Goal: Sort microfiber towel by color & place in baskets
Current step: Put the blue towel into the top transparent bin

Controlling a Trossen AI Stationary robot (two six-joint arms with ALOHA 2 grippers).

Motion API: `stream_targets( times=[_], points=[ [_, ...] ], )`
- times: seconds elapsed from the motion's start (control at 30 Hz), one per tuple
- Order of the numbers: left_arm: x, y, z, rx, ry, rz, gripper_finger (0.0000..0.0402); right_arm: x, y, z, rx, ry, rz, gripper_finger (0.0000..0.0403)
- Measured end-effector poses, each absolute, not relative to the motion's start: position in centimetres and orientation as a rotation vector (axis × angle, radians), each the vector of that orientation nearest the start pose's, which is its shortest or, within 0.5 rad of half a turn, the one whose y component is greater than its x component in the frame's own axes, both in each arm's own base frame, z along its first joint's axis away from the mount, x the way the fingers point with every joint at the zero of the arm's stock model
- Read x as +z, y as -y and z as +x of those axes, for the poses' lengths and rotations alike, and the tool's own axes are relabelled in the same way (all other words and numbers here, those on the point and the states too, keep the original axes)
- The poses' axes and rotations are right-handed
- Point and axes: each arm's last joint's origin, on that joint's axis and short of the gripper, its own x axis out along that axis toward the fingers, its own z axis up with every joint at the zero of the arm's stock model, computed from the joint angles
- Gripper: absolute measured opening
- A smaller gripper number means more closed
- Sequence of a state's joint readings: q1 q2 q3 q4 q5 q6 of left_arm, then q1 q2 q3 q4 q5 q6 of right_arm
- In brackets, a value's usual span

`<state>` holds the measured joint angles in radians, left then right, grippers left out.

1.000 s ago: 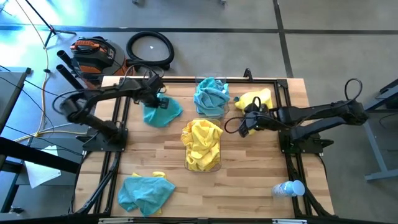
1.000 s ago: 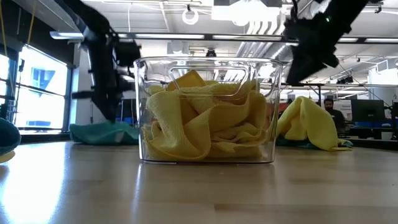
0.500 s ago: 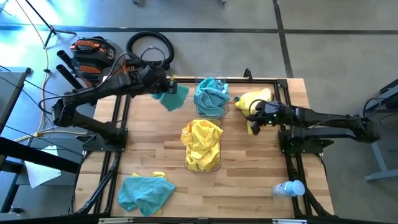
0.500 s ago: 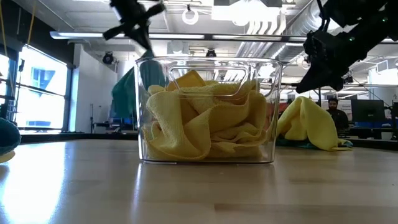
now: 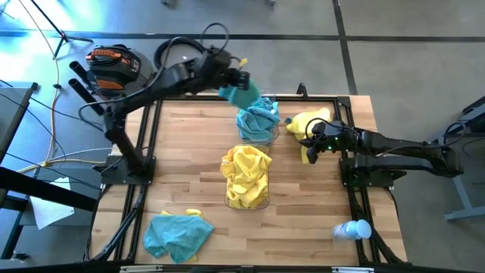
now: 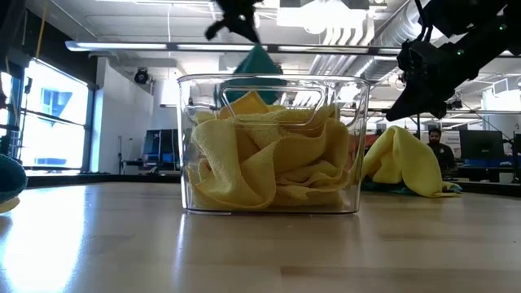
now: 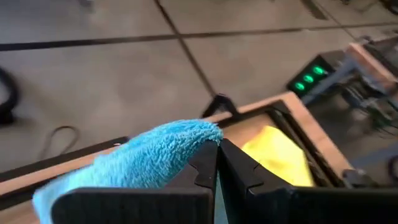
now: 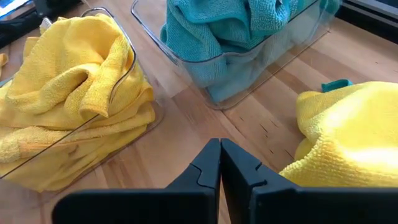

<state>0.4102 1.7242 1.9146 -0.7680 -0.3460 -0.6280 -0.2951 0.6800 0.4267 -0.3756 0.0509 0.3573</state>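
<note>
Towels in teal and yellow were spread over my wooden table (image 5: pixel 189 174), which stood on a grey floor (image 5: pixel 303 15) with a black hose coil (image 5: pixel 170 57) and an orange device (image 5: pixel 114 64) beyond its far edge. My left gripper (image 5: pixel 241 80) hung in the air, clenched on a teal towel (image 5: pixel 242 95) just at 11 o'clock of the far basket (image 5: pixel 258 121), already holding teal cloths. The near basket (image 6: pixel 269 146) was packed with yellow ones. My right gripper (image 5: pixel 307 144) was pinched shut low over the table, grasping nothing I could see, with a loose yellow towel (image 5: pixel 311 121) at its 12 o'clock. Another teal towel (image 5: pixel 176 233) lay at 7 o'clock of the table.
</note>
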Motion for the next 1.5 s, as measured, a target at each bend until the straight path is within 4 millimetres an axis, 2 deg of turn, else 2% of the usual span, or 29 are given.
stream_targets(
  times=[0.13,0.33,0.57,0.73,0.97,1.2,1.37,1.43,1.5],
  points=[
    [41.3,-16.6,36.1,0.81,-0.348,-0.62,0.0,20.9,4.4,13.8,-0.444,-0.562,0.419,0.0009],
    [39.9,-19.3,37.5,0.812,-0.373,-0.642,0.0,20.9,4.4,13.8,-0.444,-0.562,0.419,0.0009],
    [35.5,-23.3,38.1,0.894,-0.501,-0.676,0.0,20.9,4.4,13.8,-0.442,-0.565,0.408,0.0009],
    [31.5,-25.4,39.9,0.841,-0.558,-0.69,0.0,20.9,4.5,13.8,-0.483,-0.563,0.378,0.0009],
    [27.1,-25.1,43.0,0.812,-0.592,-0.747,0.0,20.9,4.5,13.7,-0.489,-0.57,0.377,0.0009],
    [22.9,-24.1,44.7,0.86,-0.664,-0.857,0.0,20.7,4.4,13.6,-0.493,-0.597,0.378,0.0009],
    [19.8,-24.2,45.4,0.921,-0.708,-0.88,0.0,20.6,4.4,13.5,-0.495,-0.609,0.382,0.0009],
    [19.2,-24.3,45.5,0.951,-0.715,-0.878,0.0,20.6,4.4,13.5,-0.497,-0.61,0.386,0.0009],
    [19.3,-24.5,45.5,0.992,-0.701,-0.853,0.0,20.5,4.4,13.5,-0.498,-0.613,0.387,0.0009]
  ],
)
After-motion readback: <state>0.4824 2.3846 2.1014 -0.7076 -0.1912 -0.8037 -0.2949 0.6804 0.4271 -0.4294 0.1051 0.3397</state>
